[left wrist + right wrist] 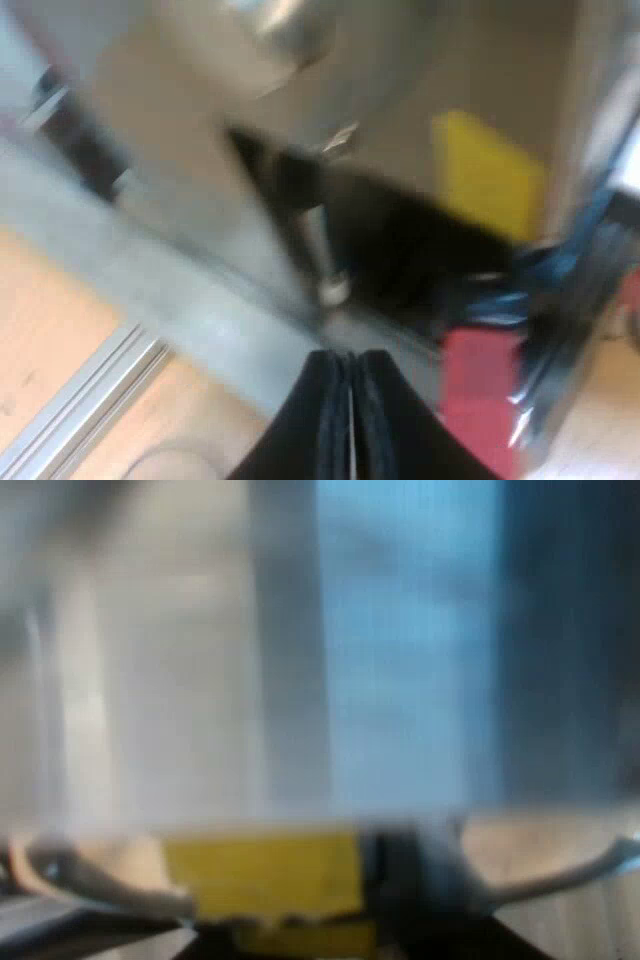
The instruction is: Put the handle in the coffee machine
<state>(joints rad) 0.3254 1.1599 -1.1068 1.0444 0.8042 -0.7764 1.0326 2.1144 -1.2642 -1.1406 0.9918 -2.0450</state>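
Note:
My left gripper (350, 395) is shut, its two black fingers pressed together with nothing between them. It points at the shiny metal body of the espresso machine (200, 150), close to the machine's lower edge. A thin metal tube (322, 250) hangs down in front of a dark recess just beyond the fingertips. A red block sits in front of the machine, and a yellow patch (490, 172) shows on the machine's shiny side. In the right wrist view a yellow block (265, 880) sits beside a dark part (410, 875), very close to the camera, with a curved metal rim (90, 880) around them.
The machine stands on a pale wooden table (60, 330). A silver aluminium rail (85, 415) runs across the table near my left gripper. Behind the yellow block are blurred grey and blue surfaces (400, 650).

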